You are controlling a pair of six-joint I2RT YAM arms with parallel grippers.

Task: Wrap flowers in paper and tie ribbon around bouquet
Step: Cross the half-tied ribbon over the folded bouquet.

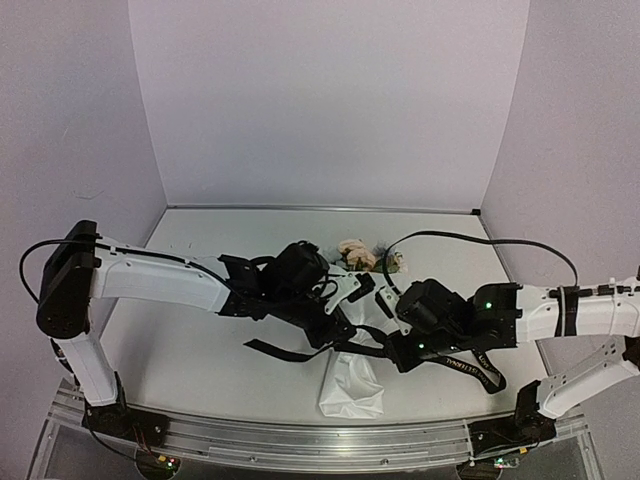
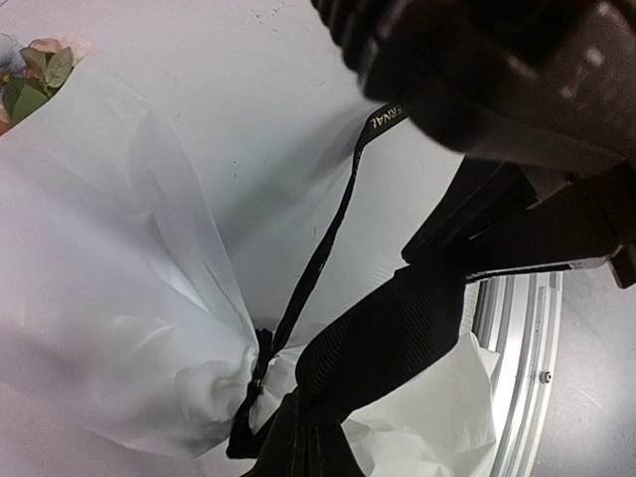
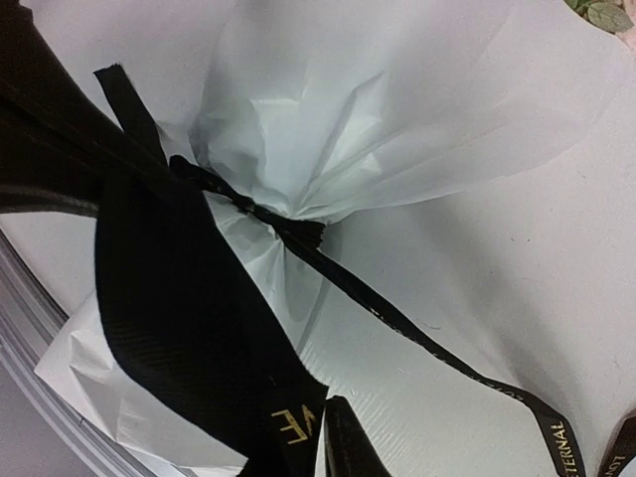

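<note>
The bouquet lies between the two arms: white paper (image 1: 350, 390) gathered at a neck, with the peach flowers (image 1: 355, 252) at its far end. The black ribbon (image 3: 288, 224) is cinched round that neck, with a knot (image 2: 260, 363) on it. My left gripper (image 2: 298, 407) is shut on a wide strand of the ribbon that runs up to the right. My right gripper (image 3: 325, 402) pinches the same strand, gold-lettered, at its fingertips. A thin lettered tail (image 3: 477, 373) trails off across the table. From above, both grippers (image 1: 335, 330) (image 1: 395, 350) crowd over the neck and hide it.
An aluminium rail (image 1: 300, 435) runs along the table's near edge, close to the paper's narrow end (image 2: 522, 348). The right arm's dark body (image 2: 497, 79) fills the top right of the left wrist view. White walls close in the back and both sides.
</note>
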